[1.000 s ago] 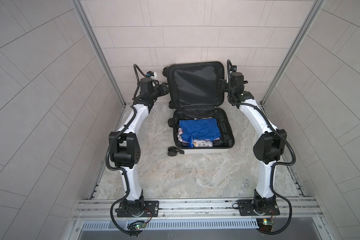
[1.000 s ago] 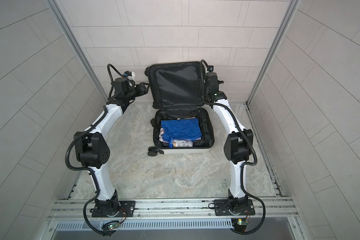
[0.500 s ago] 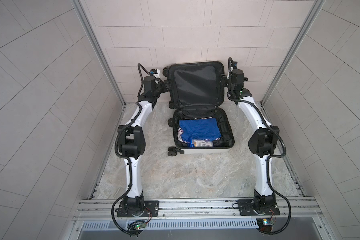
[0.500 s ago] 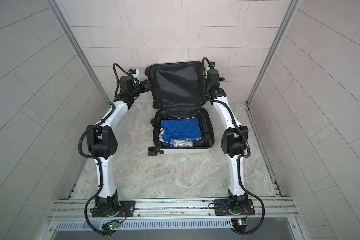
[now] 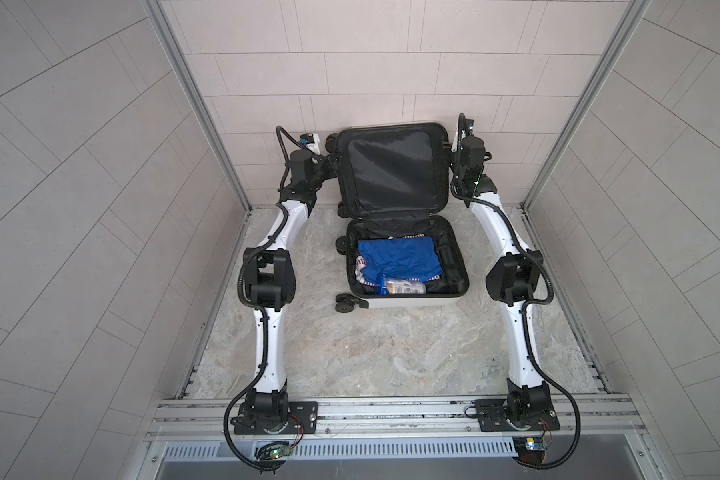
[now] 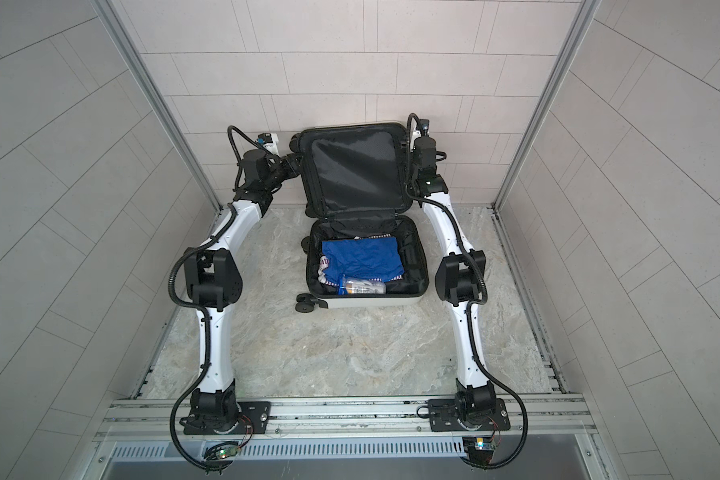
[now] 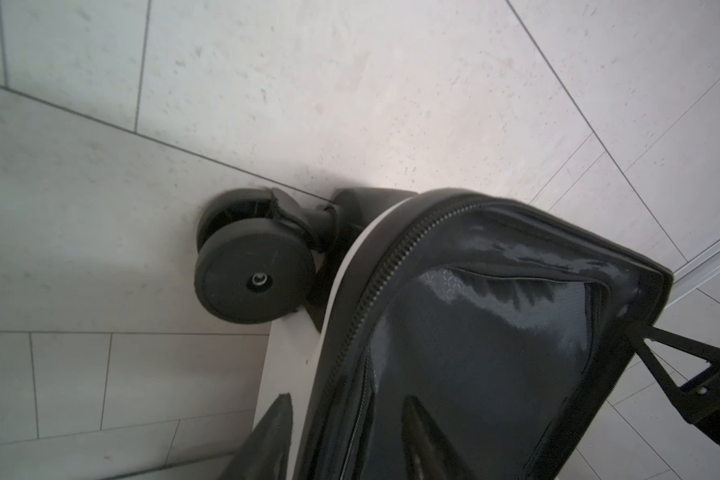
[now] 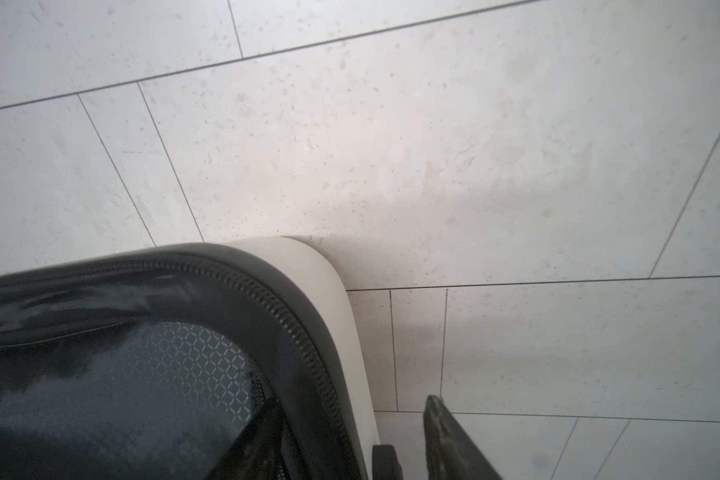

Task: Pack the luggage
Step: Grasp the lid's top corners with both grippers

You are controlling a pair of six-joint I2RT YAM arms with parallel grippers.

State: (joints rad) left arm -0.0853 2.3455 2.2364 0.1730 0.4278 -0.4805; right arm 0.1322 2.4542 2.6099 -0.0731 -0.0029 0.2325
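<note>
The white luggage (image 5: 408, 303) (image 6: 375, 302) lies open at the back of the floor. Its black-lined lid (image 5: 393, 174) stands upright against the rear wall. A blue cloth (image 5: 398, 257) and a clear packet (image 5: 402, 286) lie in the lower half. My left gripper (image 5: 332, 166) (image 7: 347, 401) straddles the lid's left edge below a wheel (image 7: 254, 278), jaws apart, one finger outside the white shell and one over the lining. My right gripper (image 5: 453, 156) (image 8: 354, 401) straddles the right edge. Its outer finger (image 8: 441, 424) stands clear of the shell.
Tiled walls close in on the left, right and back, and the lid's wheel touches the rear wall. A black wheel (image 5: 344, 302) sticks out at the luggage's front left corner. A metal rail (image 5: 391, 409) carrying both arm bases runs along the front.
Both arms have stretched further back and up along the lid's sides. Both pairs of jaws have narrowed around the lid's edges.
</note>
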